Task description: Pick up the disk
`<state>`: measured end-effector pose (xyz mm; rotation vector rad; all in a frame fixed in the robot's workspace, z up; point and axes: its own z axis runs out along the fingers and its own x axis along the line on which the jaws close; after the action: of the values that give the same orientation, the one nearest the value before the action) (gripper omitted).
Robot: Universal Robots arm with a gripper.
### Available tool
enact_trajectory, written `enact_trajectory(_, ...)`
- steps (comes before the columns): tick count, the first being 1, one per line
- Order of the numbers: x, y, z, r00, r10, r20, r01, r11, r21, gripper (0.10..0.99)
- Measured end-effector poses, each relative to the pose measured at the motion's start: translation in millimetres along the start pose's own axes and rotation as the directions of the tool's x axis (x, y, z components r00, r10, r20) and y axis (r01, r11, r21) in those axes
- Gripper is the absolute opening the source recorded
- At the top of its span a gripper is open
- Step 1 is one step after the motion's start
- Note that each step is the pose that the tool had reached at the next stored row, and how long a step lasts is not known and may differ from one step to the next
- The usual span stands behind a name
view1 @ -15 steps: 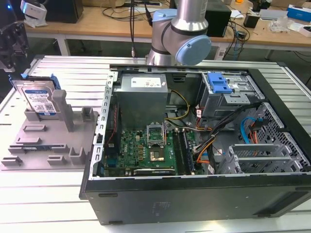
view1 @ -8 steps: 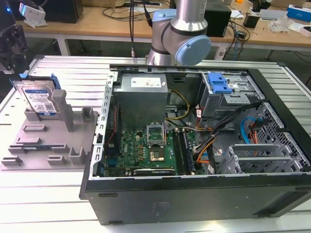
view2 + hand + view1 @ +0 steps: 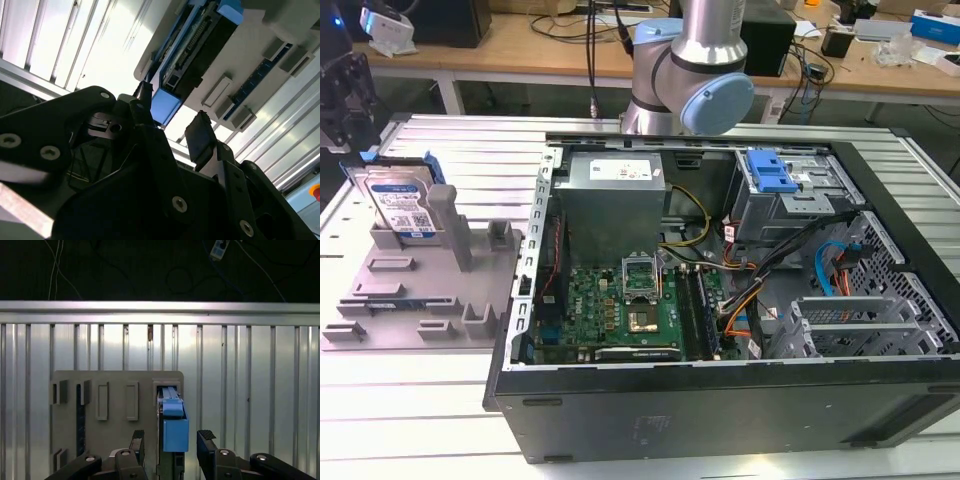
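Observation:
The disk [image 3: 402, 205] stands on edge in a slot of the grey fixture plate [image 3: 420, 290] at the exterior view's left, its white-and-blue label facing outward and blue rails on its sides. My gripper [image 3: 353, 135] hangs just above its top edge. In the first wrist view the disk's blue rail [image 3: 175, 427] lies between my two dark fingertips [image 3: 138, 437], with a gap on each side, so the gripper [image 3: 171, 439] is open. The second wrist view shows the blue rail end [image 3: 165, 106] in line with the open gripper [image 3: 172, 117], which touches nothing.
An open computer case [image 3: 880, 330] takes up the middle and right of the slatted metal table [image 3: 470, 150], with a blue drive-bay bracket [image 3: 770, 172] inside. The arm's base [image 3: 690, 60] stands behind the case. Upright posts [image 3: 450, 225] rise from the fixture plate beside the disk.

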<state>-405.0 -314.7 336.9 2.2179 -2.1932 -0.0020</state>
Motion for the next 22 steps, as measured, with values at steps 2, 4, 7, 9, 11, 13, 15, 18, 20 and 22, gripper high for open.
enact_trajectory(2,0.0,0.0,1.1,1.0,-0.002,0.0,0.002,1.0,0.0,0.541)
enact_trajectory(4,0.0,-0.1,2.6,1.0,-0.003,-0.0001,0.003,1.0,0.0,0.541)
enact_trajectory(7,-0.1,-0.2,4.1,1.0,-0.005,-0.0003,0.005,1.0,0.0,0.541)
enact_trajectory(9,-0.1,-0.2,5.1,1.0,-0.006,-0.0002,0.006,1.0,0.0,0.541)
enact_trajectory(11,-0.1,-0.3,6.1,1.0,-0.006,-0.0002,0.006,1.0,0.0,0.541)
enact_trajectory(13,-0.1,-0.3,7.1,1.0,-0.007,-0.0002,0.007,1.0,0.0,0.541)
enact_trajectory(15,-0.2,-0.7,8.3,1.0,-0.007,-0.0003,0.007,1.0,0.0,0.541)
enact_trajectory(18,-0.2,-1.3,10.0,1.0,-0.007,-0.0002,0.007,1.0,0.0,0.541)
enact_trajectory(20,-0.2,-1.4,11.4,1.0,-0.007,-0.0002,0.007,1.0,0.0,0.541)
enact_trajectory(22,-0.2,-1.4,13.1,1.0,-0.007,-0.0002,0.007,1.0,0.0,0.541)
